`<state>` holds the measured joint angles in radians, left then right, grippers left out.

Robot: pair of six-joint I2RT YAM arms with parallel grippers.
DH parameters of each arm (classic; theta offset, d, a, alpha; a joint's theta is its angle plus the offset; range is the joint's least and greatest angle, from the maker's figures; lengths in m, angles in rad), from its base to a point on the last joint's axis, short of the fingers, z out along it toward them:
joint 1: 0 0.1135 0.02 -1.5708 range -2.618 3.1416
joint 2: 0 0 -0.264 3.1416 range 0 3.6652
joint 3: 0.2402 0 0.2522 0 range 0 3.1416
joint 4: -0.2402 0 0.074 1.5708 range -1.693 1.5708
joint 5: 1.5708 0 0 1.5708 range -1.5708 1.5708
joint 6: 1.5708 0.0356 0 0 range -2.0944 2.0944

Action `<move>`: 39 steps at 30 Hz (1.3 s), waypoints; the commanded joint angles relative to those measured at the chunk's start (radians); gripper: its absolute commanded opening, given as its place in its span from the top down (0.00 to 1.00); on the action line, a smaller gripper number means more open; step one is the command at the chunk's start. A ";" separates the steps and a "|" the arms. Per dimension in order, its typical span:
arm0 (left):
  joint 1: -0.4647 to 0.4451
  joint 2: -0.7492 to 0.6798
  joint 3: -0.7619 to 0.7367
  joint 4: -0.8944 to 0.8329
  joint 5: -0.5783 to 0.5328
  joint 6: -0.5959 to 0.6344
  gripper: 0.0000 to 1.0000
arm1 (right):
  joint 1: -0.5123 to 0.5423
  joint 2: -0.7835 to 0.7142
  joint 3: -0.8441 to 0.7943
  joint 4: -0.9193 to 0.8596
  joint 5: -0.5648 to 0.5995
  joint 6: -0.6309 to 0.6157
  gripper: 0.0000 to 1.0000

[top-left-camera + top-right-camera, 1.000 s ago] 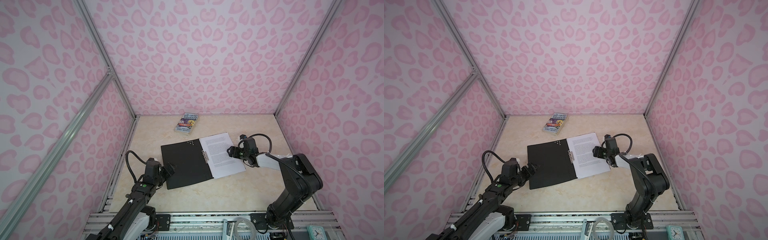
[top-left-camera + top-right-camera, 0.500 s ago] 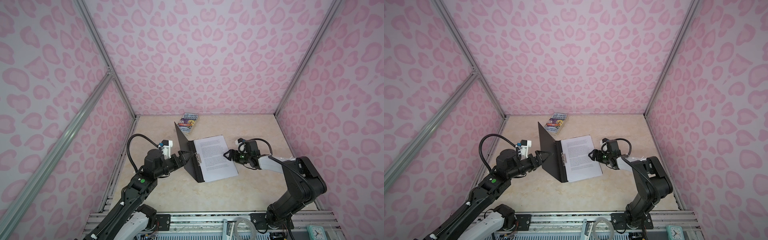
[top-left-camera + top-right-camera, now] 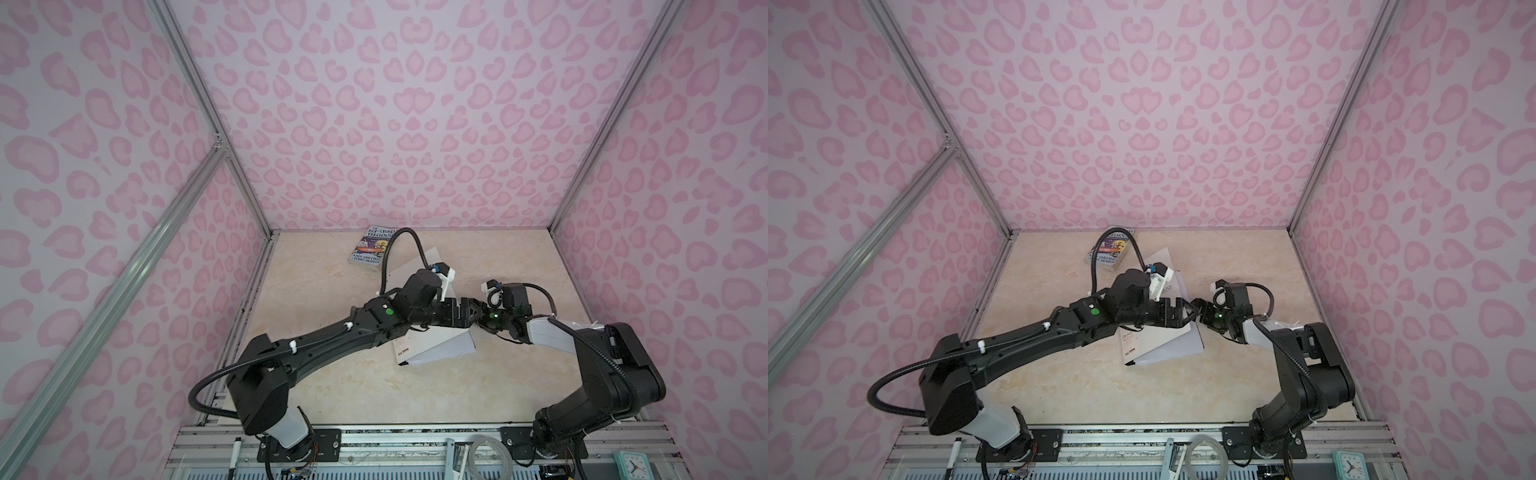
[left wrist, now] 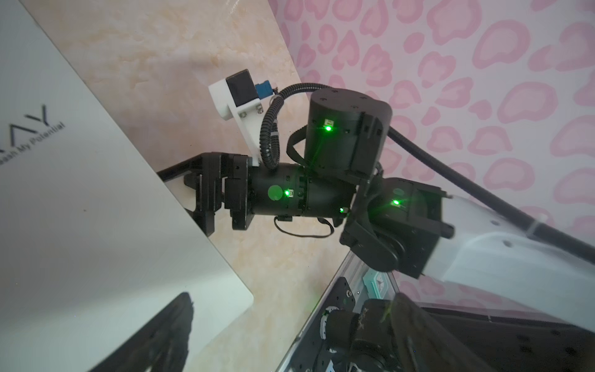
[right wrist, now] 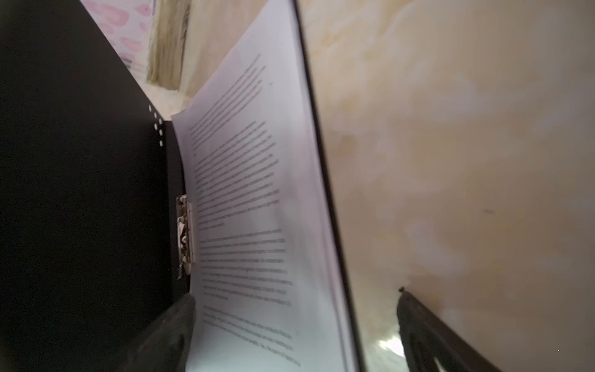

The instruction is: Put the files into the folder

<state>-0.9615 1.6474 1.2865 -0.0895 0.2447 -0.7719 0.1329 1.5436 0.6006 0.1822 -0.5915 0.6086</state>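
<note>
The folder (image 3: 428, 347) lies mid-table, its silver-white cover (image 4: 80, 209) with "RAY" lettering lowered almost shut over the files (image 5: 251, 209). In the right wrist view the printed white sheets lie between the black inner cover (image 5: 80, 193) and the lower flap, beside the metal clip (image 5: 185, 238). My left gripper (image 3: 467, 315) reaches across above the cover, open, with one finger (image 4: 167, 331) over it. My right gripper (image 3: 480, 319) is open at the folder's right edge, with its jaws on either side of the edge of the files and lower flap (image 5: 296, 335).
A colourful paperback book (image 3: 372, 249) lies at the back by the far wall. Pink patterned walls close in three sides. On the front rail sit a tape roll (image 3: 484, 453), a small clock (image 3: 631, 465) and a pen (image 3: 237, 449).
My left arm has swung right across the table, bringing the black cover from flat, through upright, down over the files. My right gripper's jaws stand wider at the folder's edge.
</note>
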 commanded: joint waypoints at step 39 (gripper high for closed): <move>0.902 -0.211 -0.980 1.090 -0.609 0.697 0.03 | -0.105 0.038 -0.363 1.061 0.768 -0.573 0.00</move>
<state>-0.0837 1.4109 0.2836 0.8825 -0.4793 -0.1139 0.0338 1.5421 0.2684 0.9581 0.1993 0.0719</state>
